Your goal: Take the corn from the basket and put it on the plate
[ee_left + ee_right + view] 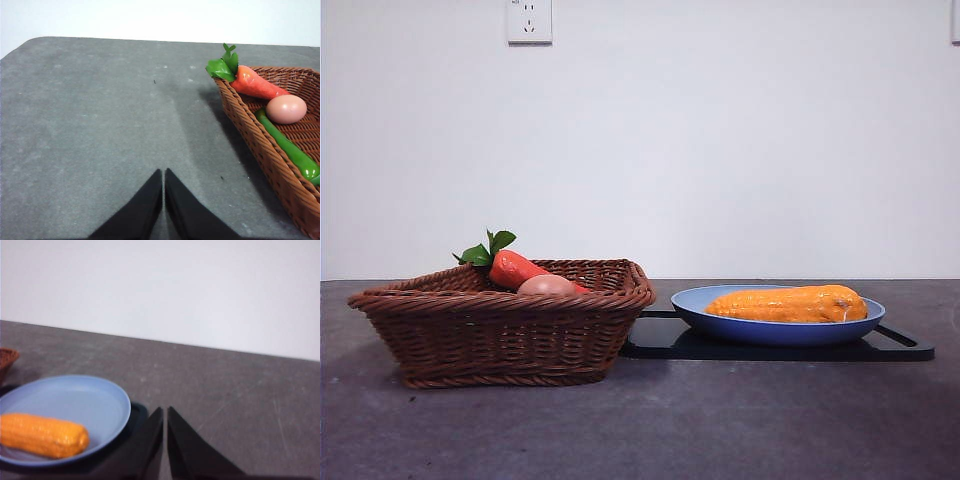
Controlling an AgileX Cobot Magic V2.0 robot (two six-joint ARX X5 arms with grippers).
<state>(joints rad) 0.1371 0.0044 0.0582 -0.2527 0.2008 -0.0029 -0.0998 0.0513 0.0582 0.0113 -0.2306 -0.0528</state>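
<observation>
Front view: the corn [788, 304] lies lengthwise on the blue plate [700, 309], which sits on a flat black tray [905, 347]. Just beside it stands the wicker basket [500, 335], holding a carrot [515, 268] and a pinkish egg [546, 285].

Left wrist view: the left gripper [163, 176] hangs over bare table, jaws closed together, holding nothing. A green pepper [290, 147] lies in the basket.

Right wrist view: the right gripper [165, 414], jaws pressed together and empty, hovers beside the plate.
</observation>
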